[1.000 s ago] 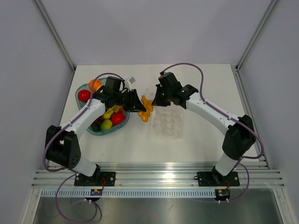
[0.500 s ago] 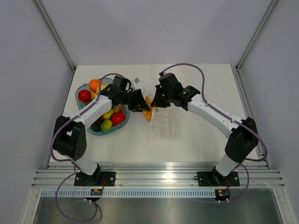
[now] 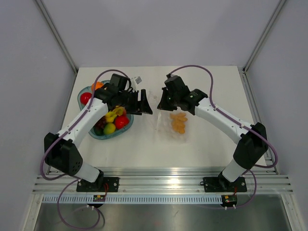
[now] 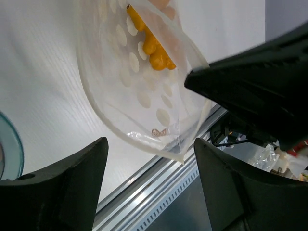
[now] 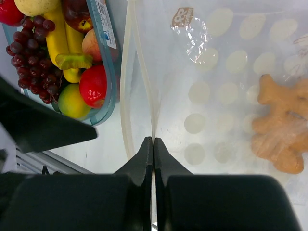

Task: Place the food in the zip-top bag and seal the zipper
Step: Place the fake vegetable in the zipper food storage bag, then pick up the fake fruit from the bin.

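Right wrist view alone shows us the right tool [image 5: 153, 140] pinched together on the mouth edge of the zip-top bag [image 5: 216, 72]; left wrist shows the left tool [image 4: 150, 144] spread, empty. We count one bag on the surface [image 3: 134, 149], one orange food piece [image 5: 281, 130] inside, one bowl [image 5: 111, 72], its fruit [image 5: 94, 84] partly cropped.

From above, my left arm [image 3: 89, 118] covers part of the bowl [image 3: 115, 136]. At my right wrist, the orange food [image 5: 281, 130] in the bag [image 5: 216, 57] runs off the right edge.
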Robot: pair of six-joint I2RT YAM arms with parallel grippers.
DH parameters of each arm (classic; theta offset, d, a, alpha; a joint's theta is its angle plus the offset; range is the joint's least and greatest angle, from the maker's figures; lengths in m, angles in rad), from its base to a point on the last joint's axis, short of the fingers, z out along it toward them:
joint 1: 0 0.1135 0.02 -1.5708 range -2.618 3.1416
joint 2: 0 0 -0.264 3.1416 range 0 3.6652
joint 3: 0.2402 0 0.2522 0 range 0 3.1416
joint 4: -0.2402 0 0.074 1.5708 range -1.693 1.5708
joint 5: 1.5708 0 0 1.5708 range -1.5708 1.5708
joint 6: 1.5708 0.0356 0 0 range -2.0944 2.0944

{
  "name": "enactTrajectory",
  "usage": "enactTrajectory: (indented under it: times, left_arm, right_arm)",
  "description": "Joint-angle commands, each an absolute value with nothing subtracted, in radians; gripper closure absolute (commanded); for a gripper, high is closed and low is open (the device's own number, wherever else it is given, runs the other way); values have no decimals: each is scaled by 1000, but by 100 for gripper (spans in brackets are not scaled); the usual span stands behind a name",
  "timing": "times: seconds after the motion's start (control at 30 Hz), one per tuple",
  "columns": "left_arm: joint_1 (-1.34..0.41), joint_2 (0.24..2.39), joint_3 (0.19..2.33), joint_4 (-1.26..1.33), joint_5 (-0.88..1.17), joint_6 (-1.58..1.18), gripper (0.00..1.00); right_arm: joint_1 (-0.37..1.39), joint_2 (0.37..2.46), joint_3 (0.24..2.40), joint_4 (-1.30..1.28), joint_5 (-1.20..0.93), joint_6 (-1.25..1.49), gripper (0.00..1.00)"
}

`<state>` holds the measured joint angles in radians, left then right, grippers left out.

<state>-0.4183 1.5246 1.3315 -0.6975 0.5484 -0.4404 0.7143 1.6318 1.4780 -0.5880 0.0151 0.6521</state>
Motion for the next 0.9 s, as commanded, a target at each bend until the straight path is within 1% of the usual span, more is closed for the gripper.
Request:
enactTrajectory:
  times: [0.0, 0.07, 0.1, 0.17, 0.3, 0.33, 0.4, 0.43, 0.5, 0.53, 0.63, 0.7, 0.77, 0.87]
  left_arm:
    - [-414, 1419, 1387, -830, 480, -333, 27]
    - [-400, 1398, 1385, -879, 434, -318, 34]
    - [-379, 1376, 1378, -888, 408, -311, 35]
    - [-347, 1359, 1362, -900, 400, -304, 41]
    - [-220, 1307, 1302, -879, 345, -337, 52]
    - [-204, 1299, 1299, -897, 242, -351, 54]
    - [-151, 1284, 1295, -905, 126, -396, 55]
    - [-126, 1276, 1289, -904, 100, -417, 54]
    - [-65, 1263, 1266, -893, 34, -468, 47]
    - [-49, 1262, 1262, -896, 8, -478, 33]
    - [0, 1270, 1240, -890, -89, -506, 14]
    - [57, 1284, 1206, -870, -107, -518, 12]
    - [92, 1296, 1177, -818, -98, -531, 8]
    - [101, 1337, 1138, -752, -129, -554, 6]
  right_arm:
    - [724, 1606, 1476, -563, 44, 663, 100]
    - [724, 1608, 1477, -564, 46, 661, 100]
    - [723, 1606, 1476, -560, 46, 661, 100]
    - [723, 1605, 1474, -558, 44, 658, 100]
    - [723, 1598, 1470, -552, 35, 652, 100]
    - [724, 1600, 1470, -551, 34, 650, 100]
    - [723, 1592, 1463, -552, 32, 647, 100]
    - [724, 1592, 1463, -549, 31, 646, 100]
    - [723, 1591, 1460, -549, 31, 643, 100]
    - [724, 1589, 1460, -551, 29, 640, 100]
    - [724, 1586, 1453, -545, 25, 641, 100]
    - [723, 1582, 1450, -543, 18, 640, 100]
    - [723, 1585, 1448, -538, 17, 638, 100]
    - [723, 1588, 1451, -537, 9, 635, 100]
